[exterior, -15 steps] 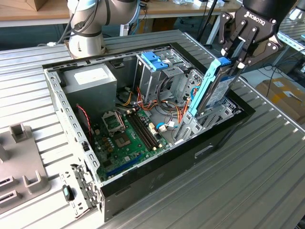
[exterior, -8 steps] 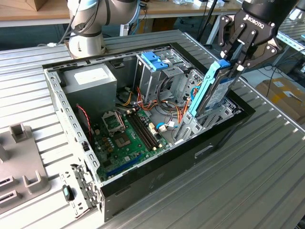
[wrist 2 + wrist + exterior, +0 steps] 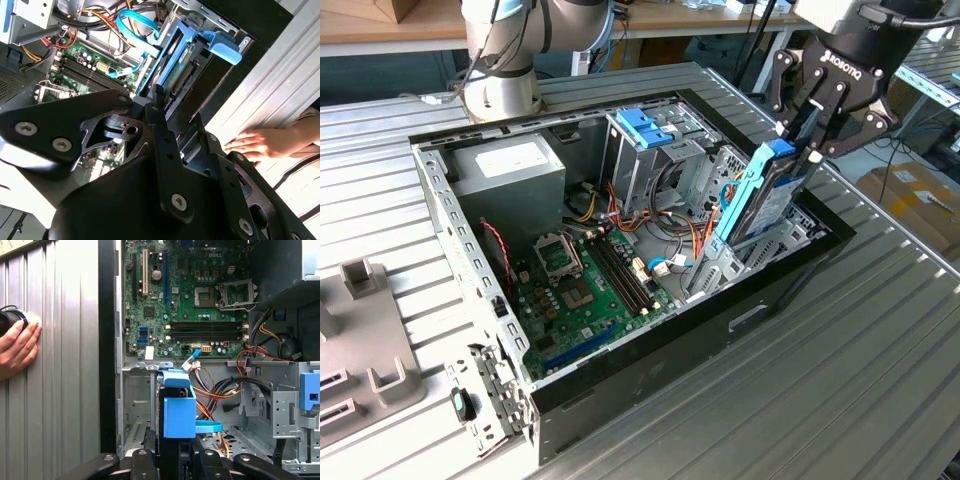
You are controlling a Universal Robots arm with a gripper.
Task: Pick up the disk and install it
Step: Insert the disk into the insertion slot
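Note:
The disk [image 3: 767, 195], a flat drive in a light-blue carrier rail, stands on edge and slightly tilted over the open computer case's [image 3: 790, 275] corner at the exterior view's right. Its lower end dips inside the case beside a metal bay. My gripper [image 3: 803, 138] is opening at the disk's upper end, its black fingers [image 3: 817, 112] letting go of the blue rail. The second wrist view looks along the fingers [image 3: 159, 107] to the disk [image 3: 176, 62] and its blue tab. In the first wrist view the carrier [image 3: 178, 410] rises between the finger bases, above the bay.
A drive cage with a blue bracket [image 3: 646, 124] stands mid-case, with loose cables around it. The motherboard [image 3: 582, 290] and power supply [image 3: 510, 165] fill the rest. A person's hand [image 3: 259, 144] rests on the ribbed table [image 3: 60, 370] just outside the case wall. Grey fixtures [image 3: 360, 335] lie at the exterior view's left.

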